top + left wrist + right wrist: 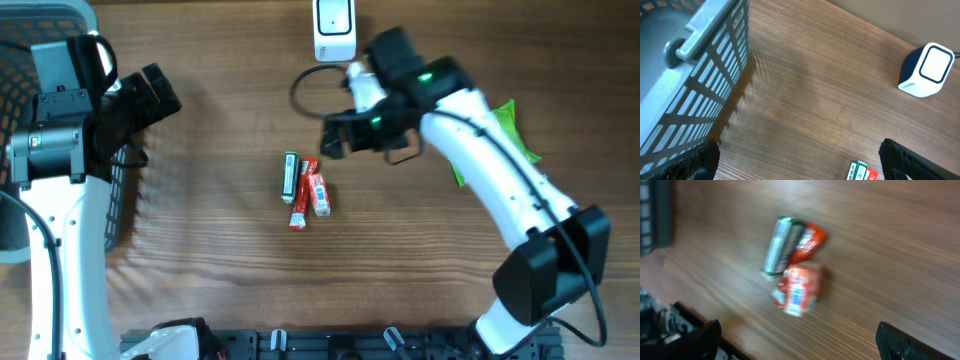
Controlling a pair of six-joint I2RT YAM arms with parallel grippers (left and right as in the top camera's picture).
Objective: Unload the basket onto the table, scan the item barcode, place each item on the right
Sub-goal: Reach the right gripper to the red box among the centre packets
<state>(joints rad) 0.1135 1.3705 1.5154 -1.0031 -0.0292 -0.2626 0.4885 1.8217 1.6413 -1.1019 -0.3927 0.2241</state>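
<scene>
Three small items lie together mid-table: a green and silver pack (290,177), a thin red stick pack (302,200) and a red and white pack (319,195). The white barcode scanner (334,28) stands at the far edge. My right gripper (335,140) hovers open just beyond the items, toward the scanner. In the right wrist view the red and white pack (797,289) lies on the wood ahead of the open right gripper (797,347), beside the green pack (779,245). My left gripper (150,95) is open and empty at the far left, next to the basket.
A grey mesh basket (30,60) fills the far left corner; its wall (695,65) is close in the left wrist view. A green packet (512,120) lies under the right arm. A black cable (300,85) loops beside the scanner (927,70). A dark rail (330,345) runs along the front edge.
</scene>
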